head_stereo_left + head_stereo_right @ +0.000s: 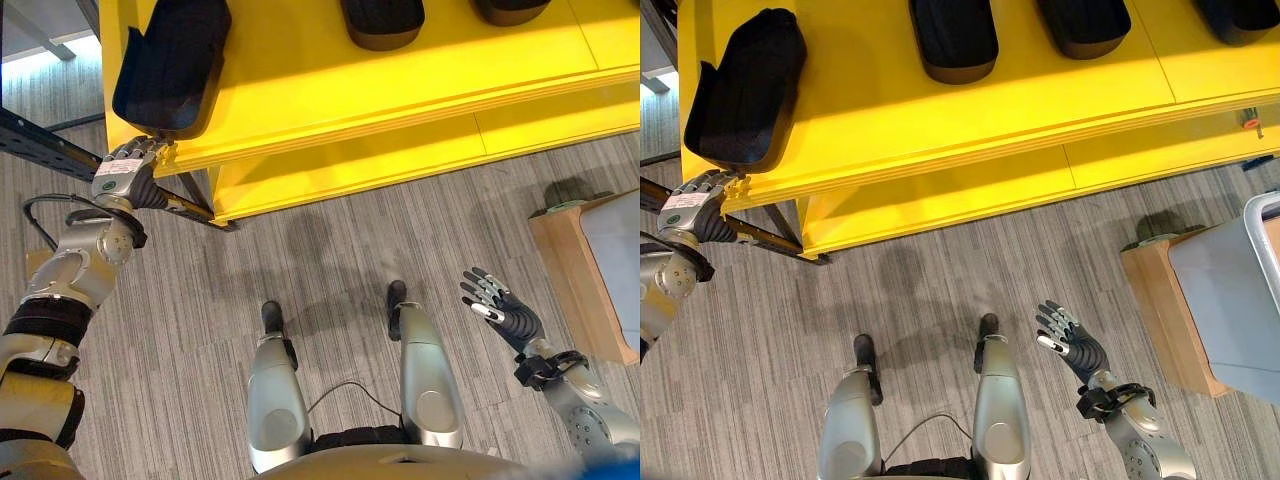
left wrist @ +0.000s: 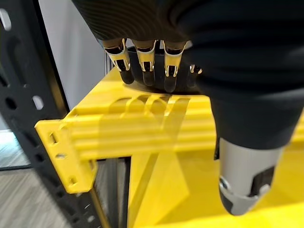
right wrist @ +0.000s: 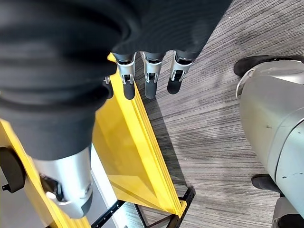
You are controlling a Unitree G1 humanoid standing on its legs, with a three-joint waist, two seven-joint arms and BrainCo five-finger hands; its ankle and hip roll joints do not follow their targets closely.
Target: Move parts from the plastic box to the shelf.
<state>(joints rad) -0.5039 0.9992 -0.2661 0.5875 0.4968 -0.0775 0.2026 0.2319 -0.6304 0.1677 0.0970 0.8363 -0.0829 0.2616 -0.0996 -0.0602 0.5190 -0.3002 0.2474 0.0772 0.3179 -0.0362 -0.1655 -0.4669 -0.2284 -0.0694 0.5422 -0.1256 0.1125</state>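
A black moulded part (image 1: 170, 65) lies on the yellow shelf (image 1: 350, 100) at its front left corner. My left hand (image 1: 125, 170) is raised to that corner, just below the part. In the left wrist view its fingers (image 2: 145, 59) are straight, with their tips at the near edge of the part (image 2: 156, 78). My right hand (image 1: 1070, 340) hangs low over the floor on the right, open with spread fingers and nothing in it. The grey plastic box (image 1: 1230, 300) stands at the far right, its inside hidden.
Three more black parts (image 1: 955, 40) (image 1: 1085, 25) (image 1: 1240, 15) lie along the shelf's back. A black rack beam (image 1: 40, 145) runs past the shelf's left corner. The box rests on a wooden stand (image 1: 1155, 290). A dark round object (image 1: 1160, 228) sits on the floor beside the stand.
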